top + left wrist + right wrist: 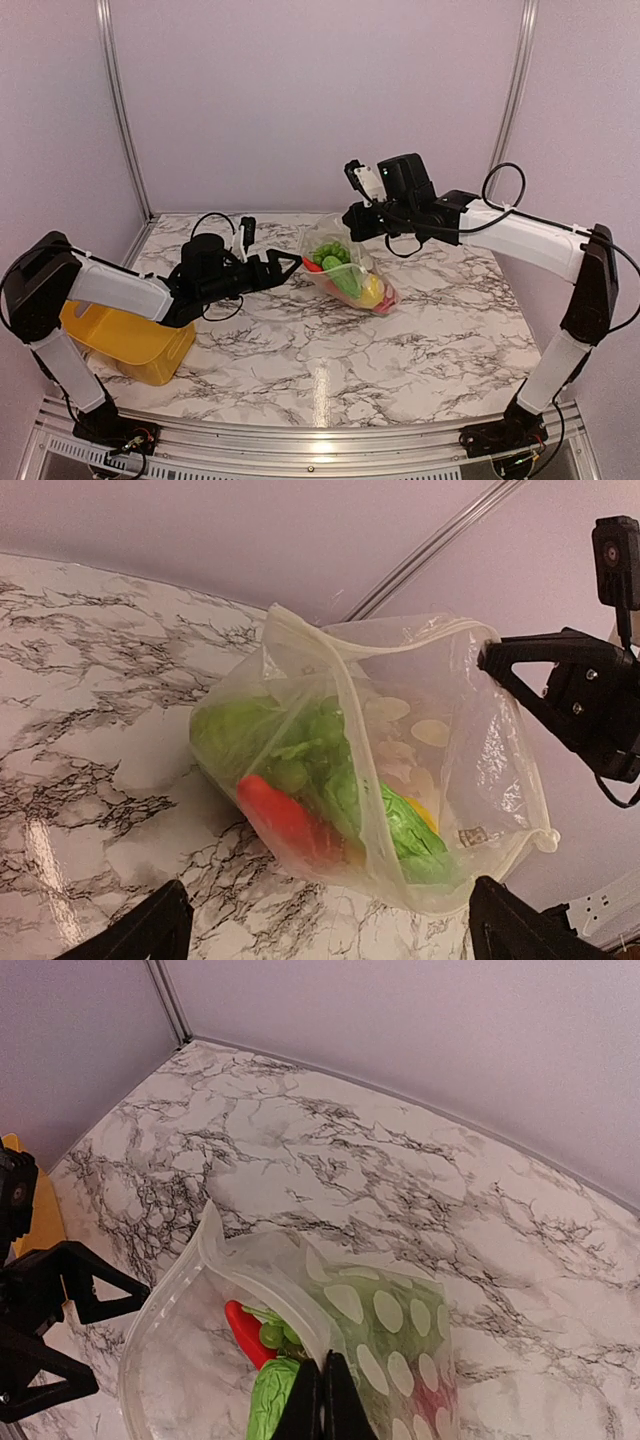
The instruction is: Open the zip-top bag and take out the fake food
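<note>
The zip-top bag (pixel 345 265), clear with pale dots, stands mid-table with its mouth open toward the left. Its lower end rests on the marble. My right gripper (pixel 358 222) is shut on the bag's upper rim (pixel 322 1400) and holds it up. Inside lies the fake food: a red piece (pixel 285 820), a long green piece, green grapes (pixel 270 1335) and a yellow piece (pixel 425 815). My left gripper (pixel 287 264) is open and empty, just left of the bag's mouth. Its fingers (pixel 150 930) straddle the bag's width in the left wrist view.
A yellow plastic basket (pixel 130 340) sits at the table's left edge under the left arm; its edge shows in the right wrist view (pixel 40 1210). Marble table top (pixel 400 350) with purple walls behind and on both sides.
</note>
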Available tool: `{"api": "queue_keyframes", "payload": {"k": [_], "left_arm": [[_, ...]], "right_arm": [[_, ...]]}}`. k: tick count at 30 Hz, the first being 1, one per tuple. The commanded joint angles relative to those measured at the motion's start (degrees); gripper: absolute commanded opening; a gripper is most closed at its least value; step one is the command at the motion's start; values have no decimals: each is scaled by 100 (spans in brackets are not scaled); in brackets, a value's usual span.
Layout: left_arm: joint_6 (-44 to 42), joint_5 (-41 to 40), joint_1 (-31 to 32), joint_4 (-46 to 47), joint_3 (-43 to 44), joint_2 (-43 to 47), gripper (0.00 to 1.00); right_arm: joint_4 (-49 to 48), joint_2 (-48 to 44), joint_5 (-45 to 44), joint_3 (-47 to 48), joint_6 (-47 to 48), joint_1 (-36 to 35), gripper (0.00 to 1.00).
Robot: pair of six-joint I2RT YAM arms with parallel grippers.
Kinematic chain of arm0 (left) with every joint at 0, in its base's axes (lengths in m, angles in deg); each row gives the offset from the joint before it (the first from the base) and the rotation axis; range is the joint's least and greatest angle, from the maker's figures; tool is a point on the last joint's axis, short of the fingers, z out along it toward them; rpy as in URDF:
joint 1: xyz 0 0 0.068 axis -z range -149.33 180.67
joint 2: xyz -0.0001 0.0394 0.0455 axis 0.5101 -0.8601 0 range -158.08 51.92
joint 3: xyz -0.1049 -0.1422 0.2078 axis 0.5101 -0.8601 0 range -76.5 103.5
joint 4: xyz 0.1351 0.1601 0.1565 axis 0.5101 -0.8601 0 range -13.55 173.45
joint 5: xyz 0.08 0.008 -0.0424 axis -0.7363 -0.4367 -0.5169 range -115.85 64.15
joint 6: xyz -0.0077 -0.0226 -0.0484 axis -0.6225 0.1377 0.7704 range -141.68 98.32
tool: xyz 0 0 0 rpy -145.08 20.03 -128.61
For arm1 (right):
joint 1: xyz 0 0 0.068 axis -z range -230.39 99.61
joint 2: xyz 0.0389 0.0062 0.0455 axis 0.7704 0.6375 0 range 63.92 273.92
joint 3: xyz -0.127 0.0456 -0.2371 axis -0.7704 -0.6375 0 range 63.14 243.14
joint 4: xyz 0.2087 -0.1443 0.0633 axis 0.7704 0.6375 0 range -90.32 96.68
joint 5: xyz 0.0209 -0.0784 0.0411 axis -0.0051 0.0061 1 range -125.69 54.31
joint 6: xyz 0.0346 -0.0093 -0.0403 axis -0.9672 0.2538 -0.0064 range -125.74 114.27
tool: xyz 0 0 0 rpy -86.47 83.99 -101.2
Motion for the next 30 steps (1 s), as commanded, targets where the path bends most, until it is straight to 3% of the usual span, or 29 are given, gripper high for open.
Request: {"api": "queue_keyframes", "payload": {"k": [1,3,5,7,12,16,22,24,27,30], "left_arm": [[234,-76,143,-150,302,-288,99],[417,22,174,54,354,-466,97],[503,1,202,-46,480,-627,88],[588,-161,199,-295,569,-713,75],[695,-596,68,-872,570,-707,30],[715,-694,-89,-1105,514,-708,11],[728,-746,-317,-1378,451,-752,10],[527,-445,-346,-1136,406,-726,21],[107,38,-317,-677,253,-535,48],[-143,112,-278,-609,108,-215,59]], "right_arm": [[-280,166,178,107,-111,-131,0],[-309,205,311,96,-111,-133,0],[-321,228,349,98,-104,-143,0],[-325,238,356,98,-82,-138,0],[-250,155,41,33,-6,-127,0],[-327,27,52,-177,9,-39,0],[-503,-49,427,-449,-2,42,0],[-624,-7,712,-497,9,44,0],[-799,159,1224,-516,-44,34,0],[-996,367,1577,-521,-156,-13,0]]}}
